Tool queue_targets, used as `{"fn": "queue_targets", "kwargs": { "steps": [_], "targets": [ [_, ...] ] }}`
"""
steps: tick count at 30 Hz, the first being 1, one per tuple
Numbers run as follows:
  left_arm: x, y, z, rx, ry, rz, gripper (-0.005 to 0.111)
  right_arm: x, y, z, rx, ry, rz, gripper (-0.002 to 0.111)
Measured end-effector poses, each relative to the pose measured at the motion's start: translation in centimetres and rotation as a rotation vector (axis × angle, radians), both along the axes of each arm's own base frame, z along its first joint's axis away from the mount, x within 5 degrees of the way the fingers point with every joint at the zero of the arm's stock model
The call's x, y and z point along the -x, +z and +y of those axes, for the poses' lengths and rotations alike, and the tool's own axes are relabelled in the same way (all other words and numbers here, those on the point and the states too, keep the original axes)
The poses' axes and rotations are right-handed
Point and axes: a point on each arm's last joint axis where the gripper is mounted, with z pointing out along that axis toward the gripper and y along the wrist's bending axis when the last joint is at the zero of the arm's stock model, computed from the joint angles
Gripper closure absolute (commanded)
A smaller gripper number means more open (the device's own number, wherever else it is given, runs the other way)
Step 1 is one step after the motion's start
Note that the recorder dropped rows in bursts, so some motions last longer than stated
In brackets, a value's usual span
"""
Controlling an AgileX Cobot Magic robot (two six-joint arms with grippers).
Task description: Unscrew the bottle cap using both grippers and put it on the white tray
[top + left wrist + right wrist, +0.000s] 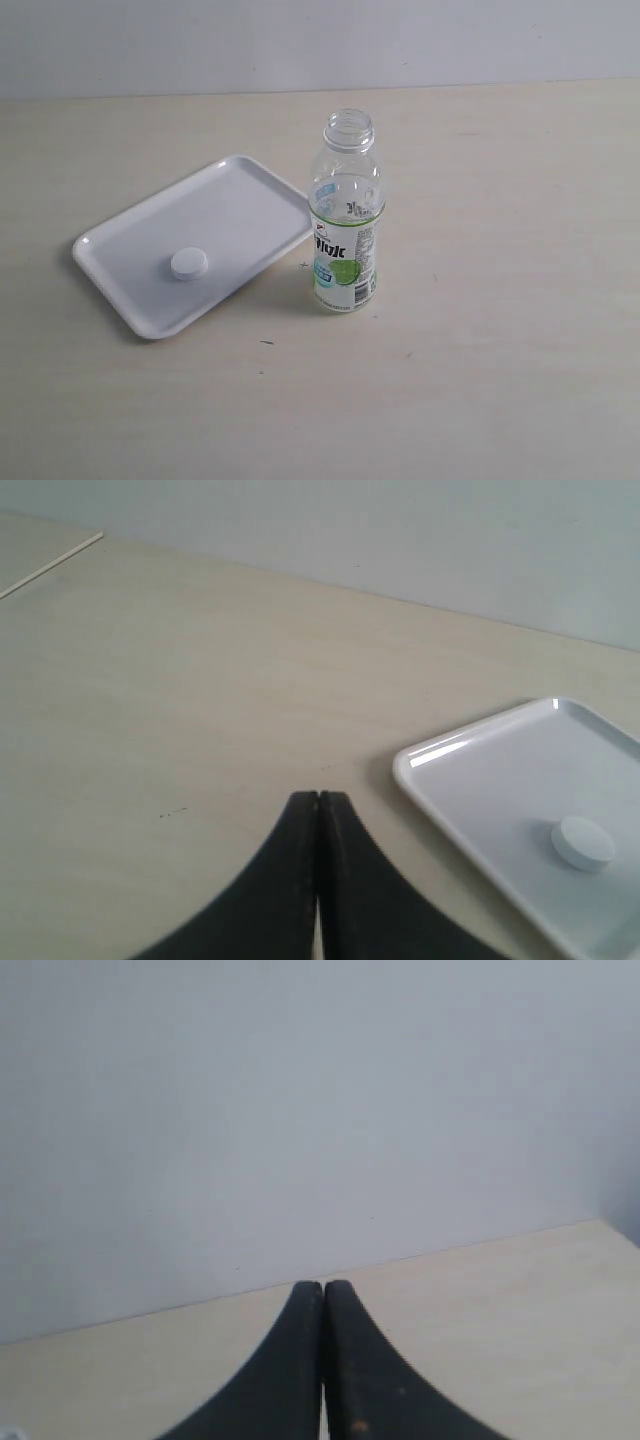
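Bottle cap (pixel 189 263) lies on the white tray (pixel 230 205), open bottle (pixel 345 230) upright just beside it, left gripper (pixel 318 798) and right gripper (pixel 322 1285) pinched together holding nothing, so your only risk is a careless arm sweep toppling the bottle.

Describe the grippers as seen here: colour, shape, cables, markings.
Only the jaws show, in the wrist views. Left gripper: two matte black jaws, broad at the base, curving inward to narrow blunt tips. Right gripper: same black, same curved taper. No cables, stickers or markings visible on either; the arms are out of every frame.
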Motion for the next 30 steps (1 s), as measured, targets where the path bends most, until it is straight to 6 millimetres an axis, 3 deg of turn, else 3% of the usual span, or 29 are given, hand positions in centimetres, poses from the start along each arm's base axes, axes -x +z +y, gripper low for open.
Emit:
{"fn": "queue_targets", "kwargs": {
  "steps": [13, 22, 30],
  "targets": [
    [0.0, 0.0, 0.0, 0.000, 0.000, 0.000, 0.107, 0.4, -0.3, -0.2, 0.078, -0.023, 0.011, 0.108],
    [0.0, 0.0, 0.0, 0.000, 0.000, 0.000, 0.107, 2.5, -3.3, -0.3, 0.213, -0.034, 0.029, 0.108],
    [0.0, 0.0, 0.0, -0.002, -0.001, 0.000, 0.107, 2.6, -6.3, -0.3, 0.228, -0.026, 0.097, 0.108]
  ]
}}
